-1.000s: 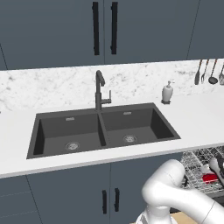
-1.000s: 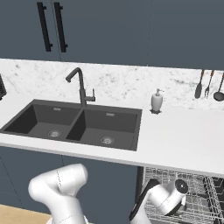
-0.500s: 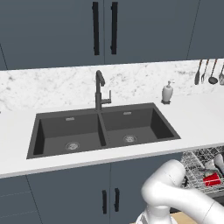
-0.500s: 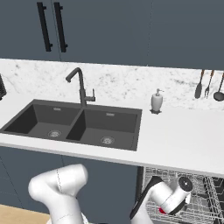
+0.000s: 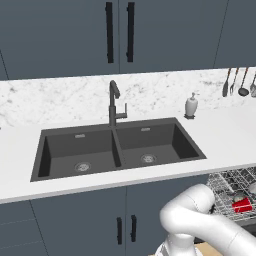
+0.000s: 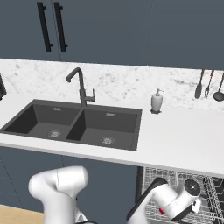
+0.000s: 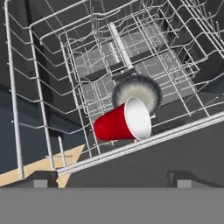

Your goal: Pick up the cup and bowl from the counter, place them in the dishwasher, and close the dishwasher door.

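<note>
A red cup (image 7: 120, 122) lies on its side in the dishwasher's grey wire rack (image 7: 39, 100), white inside turned toward me. Right behind it sits a grey bowl (image 7: 136, 89), touching it. My gripper (image 7: 113, 181) hovers above the rack's near edge, open, with nothing between its fingertips. From the left base view the cup (image 5: 242, 205) shows as a red patch in the pulled-out rack (image 5: 225, 182) under the counter (image 5: 235, 135). My arm's hand (image 6: 188, 197) hangs over the rack (image 6: 153, 179). A dark flat panel (image 7: 162, 162) lies below the rack's near edge; it looks like the lowered dishwasher door.
The dark double sink (image 5: 120, 147) with a black tap (image 5: 114, 102) is set in the counter. A soap dispenser (image 5: 191, 106) stands by the backsplash, and utensils (image 5: 237, 82) hang at the far right. Cabinet doors with vertical black handles (image 5: 125, 227) are left of the dishwasher.
My hand has moved a little further in over the rack. The cup and bowl stay where they lie.
</note>
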